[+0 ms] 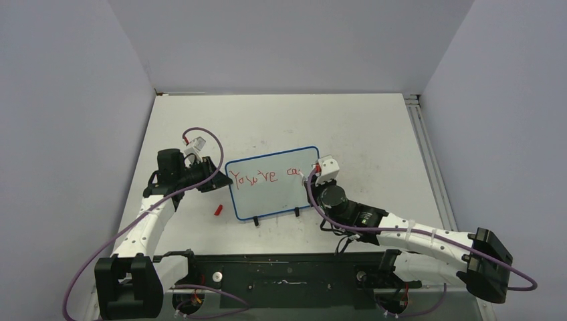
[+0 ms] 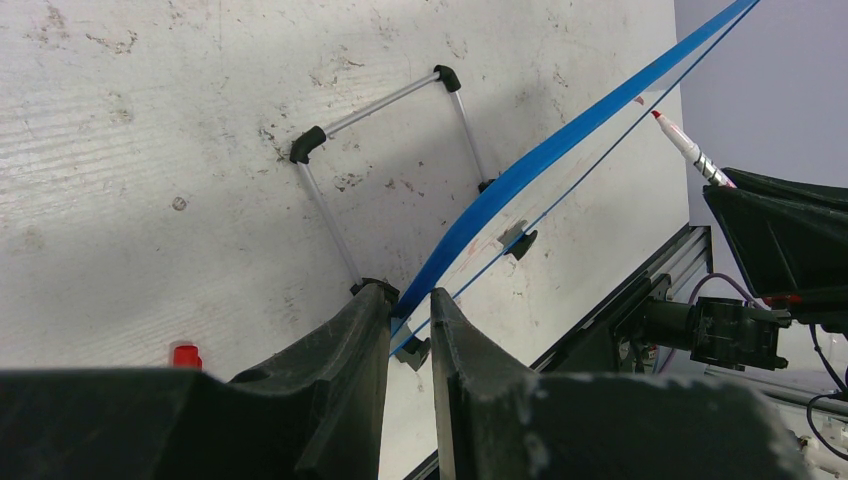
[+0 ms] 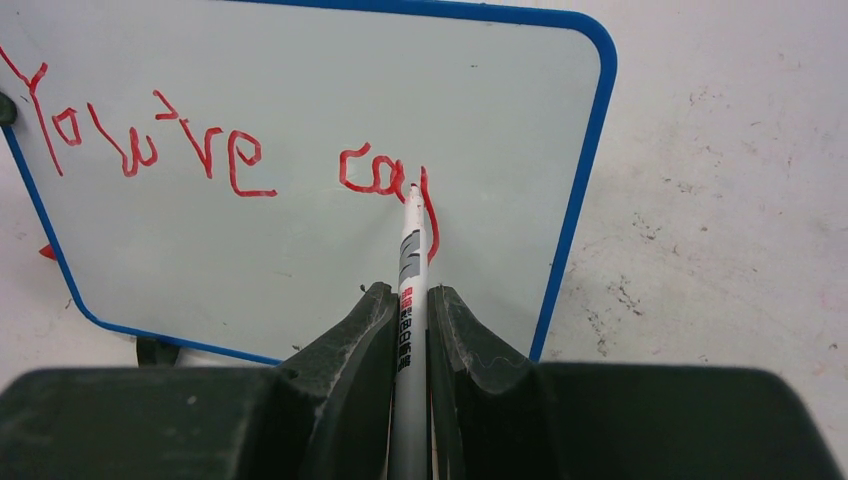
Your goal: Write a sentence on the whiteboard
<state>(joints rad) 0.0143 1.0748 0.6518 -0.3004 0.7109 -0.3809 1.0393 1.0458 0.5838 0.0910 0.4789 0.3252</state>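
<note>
The whiteboard (image 1: 275, 198), blue-framed, stands tilted at the table's middle. The sentence (image 1: 257, 177) in red reads "You've ca" plus a downstroke (image 3: 150, 140). My right gripper (image 3: 408, 302) is shut on a white marker (image 3: 409, 262) whose red tip touches the board at the end of the lettering, by the board's right side (image 1: 313, 175). My left gripper (image 2: 410, 305) is shut on the whiteboard's blue frame (image 2: 560, 142) at its left edge (image 1: 219, 175). The marker (image 2: 686, 147) also shows past the board in the left wrist view.
A red marker cap (image 1: 218, 209) lies on the scuffed table left of the board's front corner (image 2: 185, 354). The board's wire prop (image 2: 385, 103) rests on the table behind it. Two black clip feet (image 1: 296, 212) stand at its front edge. Grey walls enclose the table.
</note>
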